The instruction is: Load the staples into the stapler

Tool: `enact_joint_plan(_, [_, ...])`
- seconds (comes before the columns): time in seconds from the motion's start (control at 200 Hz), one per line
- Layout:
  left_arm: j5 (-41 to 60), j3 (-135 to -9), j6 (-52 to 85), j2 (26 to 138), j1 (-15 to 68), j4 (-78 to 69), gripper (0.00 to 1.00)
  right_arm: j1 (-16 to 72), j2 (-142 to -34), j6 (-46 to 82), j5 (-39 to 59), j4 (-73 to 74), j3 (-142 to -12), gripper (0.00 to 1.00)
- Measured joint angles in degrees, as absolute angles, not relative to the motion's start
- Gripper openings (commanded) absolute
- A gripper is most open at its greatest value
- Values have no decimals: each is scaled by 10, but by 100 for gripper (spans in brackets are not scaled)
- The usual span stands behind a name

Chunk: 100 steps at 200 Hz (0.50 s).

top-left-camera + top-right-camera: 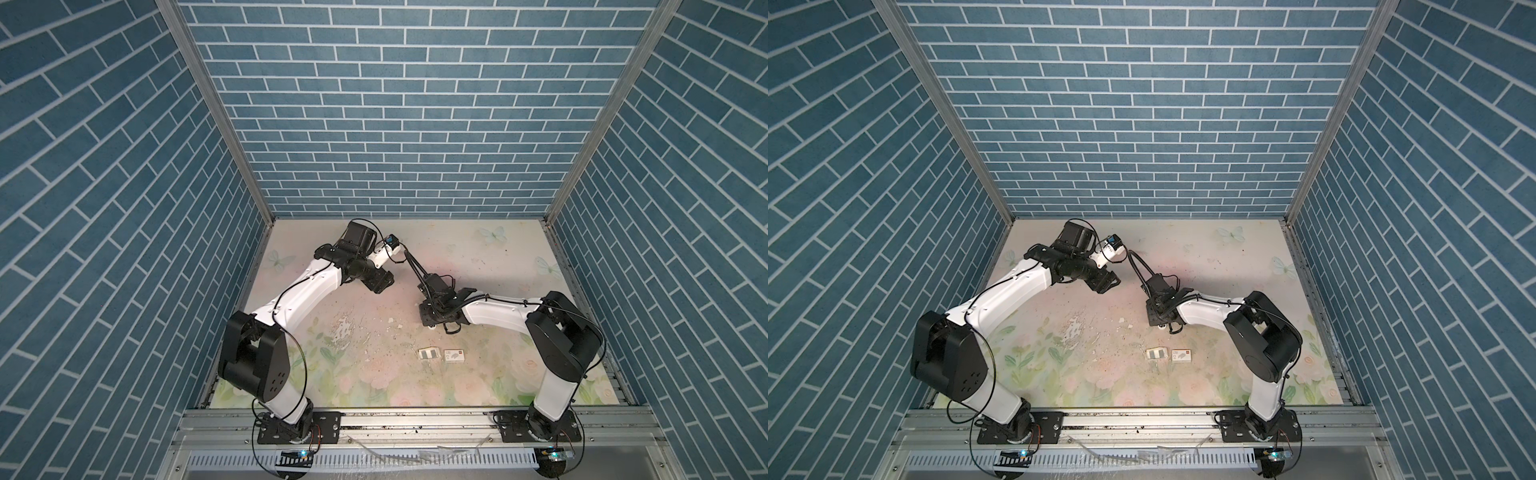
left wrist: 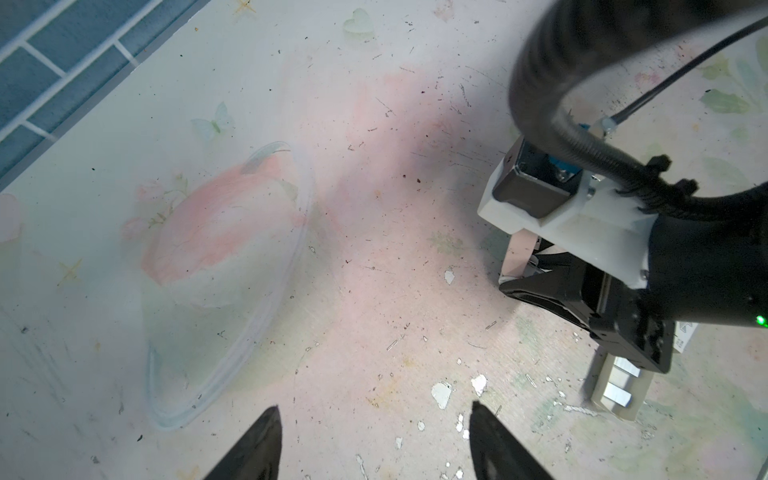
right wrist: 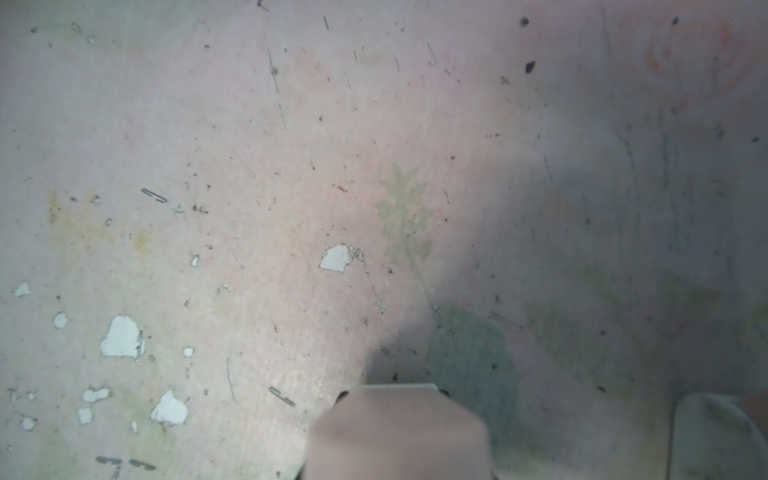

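The stapler (image 3: 399, 432) is a pale pinkish block filling the space between my right gripper's jaws; the fingertips are hidden behind it. In the left wrist view the stapler (image 2: 517, 253) shows as a pink strip in my right gripper (image 2: 524, 272), which is shut on it just above the table. The staples (image 1: 429, 354) (image 1: 1156, 354) are silvery-grey strips lying side by side in a small open tray (image 2: 598, 399), nearer the front edge than the right gripper (image 1: 434, 322). My left gripper (image 2: 374, 409) (image 1: 384, 283) hangs open and empty to the left of the right one.
A small white box with a red mark (image 1: 455, 356) (image 1: 1181, 355) lies right of the tray. Loose single staples (image 3: 153, 195) and white chips in the floral table cover (image 2: 440, 394) are scattered about. Blue brick walls enclose three sides.
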State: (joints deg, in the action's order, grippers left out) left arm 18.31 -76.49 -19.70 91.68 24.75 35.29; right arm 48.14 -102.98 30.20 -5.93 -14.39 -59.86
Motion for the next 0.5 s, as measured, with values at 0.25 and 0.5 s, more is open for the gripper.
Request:
enact_joint_plan(0.25, [189, -764, -197, 917, 248, 353, 73, 486, -1033, 302, -65, -148, -599, 37])
enact_joint_plan(0.5, [192, -764, -197, 917, 248, 353, 74, 488, -1033, 302, -70, -152, -599, 41])
